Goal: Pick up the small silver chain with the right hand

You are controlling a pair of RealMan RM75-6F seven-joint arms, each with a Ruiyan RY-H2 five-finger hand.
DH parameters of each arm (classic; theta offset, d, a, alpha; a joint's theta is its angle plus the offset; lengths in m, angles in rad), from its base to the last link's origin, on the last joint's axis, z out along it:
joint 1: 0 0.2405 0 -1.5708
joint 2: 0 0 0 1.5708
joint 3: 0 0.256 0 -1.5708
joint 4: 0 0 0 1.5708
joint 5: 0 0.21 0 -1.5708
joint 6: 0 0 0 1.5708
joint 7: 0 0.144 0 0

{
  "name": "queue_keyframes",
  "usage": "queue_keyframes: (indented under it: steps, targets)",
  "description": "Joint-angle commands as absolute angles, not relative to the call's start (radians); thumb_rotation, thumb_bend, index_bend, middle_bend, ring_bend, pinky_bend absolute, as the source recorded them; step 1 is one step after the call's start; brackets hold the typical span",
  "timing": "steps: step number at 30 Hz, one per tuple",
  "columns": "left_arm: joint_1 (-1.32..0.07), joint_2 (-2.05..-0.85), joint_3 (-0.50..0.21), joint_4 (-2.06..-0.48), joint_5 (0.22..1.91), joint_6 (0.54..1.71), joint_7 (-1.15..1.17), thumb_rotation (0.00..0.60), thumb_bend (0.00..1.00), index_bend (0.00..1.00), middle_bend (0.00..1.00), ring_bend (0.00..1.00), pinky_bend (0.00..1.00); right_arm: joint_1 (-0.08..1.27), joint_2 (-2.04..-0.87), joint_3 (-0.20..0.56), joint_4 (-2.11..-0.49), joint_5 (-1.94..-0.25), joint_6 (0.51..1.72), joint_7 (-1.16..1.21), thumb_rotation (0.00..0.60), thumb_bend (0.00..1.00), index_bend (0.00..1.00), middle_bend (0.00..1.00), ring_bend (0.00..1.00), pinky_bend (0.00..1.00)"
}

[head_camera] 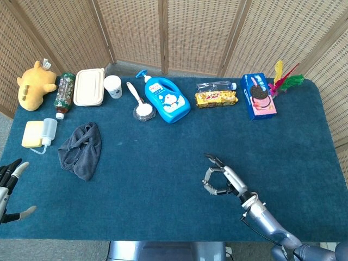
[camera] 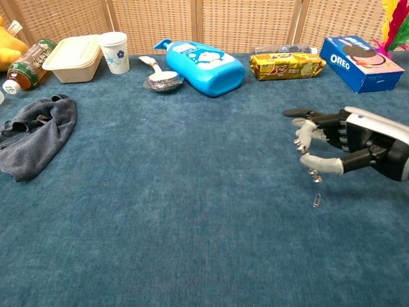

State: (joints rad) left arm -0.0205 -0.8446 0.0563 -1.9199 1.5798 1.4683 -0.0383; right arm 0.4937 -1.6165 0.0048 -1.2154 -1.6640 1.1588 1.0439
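Note:
My right hand [camera: 339, 148] hovers low over the blue cloth at the front right, palm turned left. A short silver chain [camera: 314, 174] hangs from between its thumb and fingers, its lower end just above the table. In the head view the same right hand [head_camera: 220, 181] shows with curled fingers; the chain is hard to make out there. Directly under the chain lies a small silver clip-like piece [camera: 317, 200]. My left hand [head_camera: 8, 191] sits at the front left edge with its fingers spread and nothing in them.
Along the back stand a blue detergent bottle [head_camera: 166, 100], a yellow snack pack [head_camera: 216, 98], an Oreo box [head_camera: 259, 95], a scrubbing brush, a cup [head_camera: 113, 86] and a lidded box [head_camera: 89, 86]. A grey cloth [head_camera: 81, 149] lies at the left.

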Motion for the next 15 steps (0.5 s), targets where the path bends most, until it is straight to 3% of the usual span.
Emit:
queue_keyframes:
  steps: [1, 15]
  targets:
    - [-0.019, -0.844, 0.057, -1.920, 1.581, 1.470, -0.039, 0.600, 0.21, 0.00, 0.00, 0.00, 0.00, 0.501, -1.624, 0.004, -1.219, -1.657, 1.152, 1.046, 0.600, 0.46, 0.77, 0.08, 0.00, 0.01]
    - [-0.020, -0.843, 0.059, -1.916, 1.583, 1.468, -0.045, 0.600, 0.21, 0.00, 0.00, 0.00, 0.00, 0.514, -1.650, 0.001, -1.227, -1.627, 1.135, 1.002, 0.600, 0.46, 0.77, 0.08, 0.00, 0.01]
